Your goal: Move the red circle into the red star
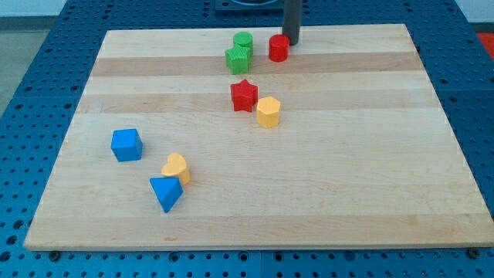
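My tip (pixel 292 43) beside red circle (pixel 279 48)

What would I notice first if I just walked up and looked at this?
Probably my tip, a dark rod at the view's top, right beside the red circle. Just below sits the red star, with a yellow block touching its right side. Two green blocks huddle left of the circle.

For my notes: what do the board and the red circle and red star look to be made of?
Board: looks like pale wood, satin finish, with grain streaks and plank-like bands showing. Red circle and red star: probably painted wood or plastic; uniform colour, slight sheen, no grain visible. My tip stands at the circle's right.
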{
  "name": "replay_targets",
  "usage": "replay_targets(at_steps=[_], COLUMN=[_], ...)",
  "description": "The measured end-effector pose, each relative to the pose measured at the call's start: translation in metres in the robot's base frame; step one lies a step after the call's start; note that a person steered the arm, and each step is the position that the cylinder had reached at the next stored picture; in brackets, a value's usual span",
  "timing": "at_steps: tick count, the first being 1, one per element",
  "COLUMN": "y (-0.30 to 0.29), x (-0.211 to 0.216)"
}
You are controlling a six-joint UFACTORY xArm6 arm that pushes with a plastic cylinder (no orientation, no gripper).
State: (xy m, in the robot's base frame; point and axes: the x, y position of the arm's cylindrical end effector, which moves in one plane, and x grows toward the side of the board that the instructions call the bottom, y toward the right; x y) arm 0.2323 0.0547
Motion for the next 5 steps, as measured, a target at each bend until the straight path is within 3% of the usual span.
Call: replay_targets(at_steps=[3, 5], y=[-0.024, -0.039], x=[0.067, 0.058])
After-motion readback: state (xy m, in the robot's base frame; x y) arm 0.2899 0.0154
